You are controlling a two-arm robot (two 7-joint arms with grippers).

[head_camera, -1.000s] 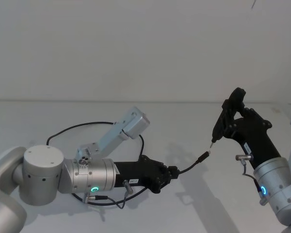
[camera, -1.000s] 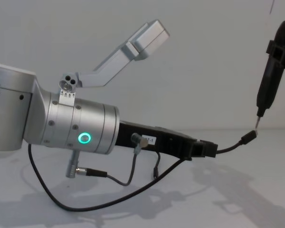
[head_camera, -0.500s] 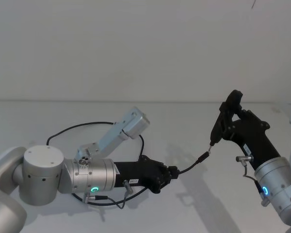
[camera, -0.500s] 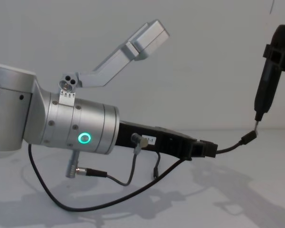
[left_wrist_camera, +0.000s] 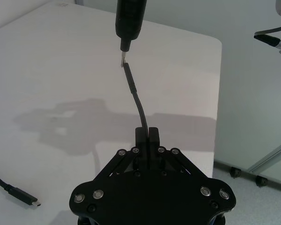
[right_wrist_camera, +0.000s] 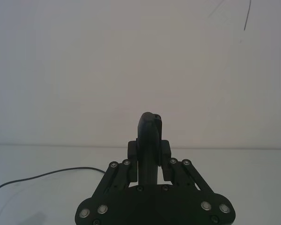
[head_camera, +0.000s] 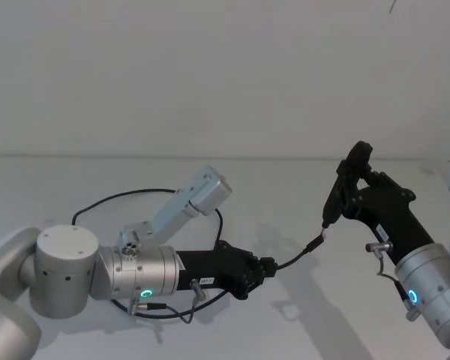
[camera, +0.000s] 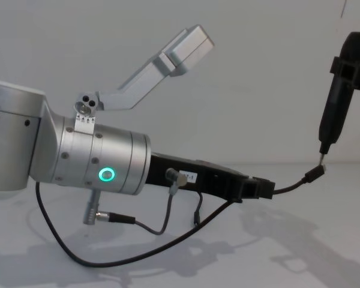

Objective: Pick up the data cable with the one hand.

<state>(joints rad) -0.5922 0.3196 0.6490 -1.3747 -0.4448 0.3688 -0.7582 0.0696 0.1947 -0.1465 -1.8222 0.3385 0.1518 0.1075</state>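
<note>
**Op:** I'm on the table (head_camera: 75, 180) now, white and broad. My left arm reaches low across it from the near left, and the left gripper (head_camera: 268, 266) sits around the middle, raised off the surface.

**Spotter:** What's it got?

**Op:** The data cable (camera: 291, 185). In the left wrist view the two fingers (left_wrist_camera: 153, 136) are pressed together on the cord with no gap showing, so I read that as a firm pinch. The free end juts out to the right past the fingertips and ends in the small plug (head_camera: 315, 241).

**Spotter:** And the rest of the cord?

**Op:** It loops back to the far left behind my arm and trails under it along the near side, slack on the table.

**Spotter:** Right side?

**Op:** The right gripper (right_wrist_camera: 149, 140) is up on the right, clamped on the slim black tool (camera: 339, 99), held upright. Its metal tip hangs just above the plug, near touching. I can't tell if they meet.

**Spotter:** How do you play it?

**Op:** Keep the pinch tight and my left wrist steady. The stub past the fingers is springy, so I judge any jolt would swing the plug away from that tip.
</note>
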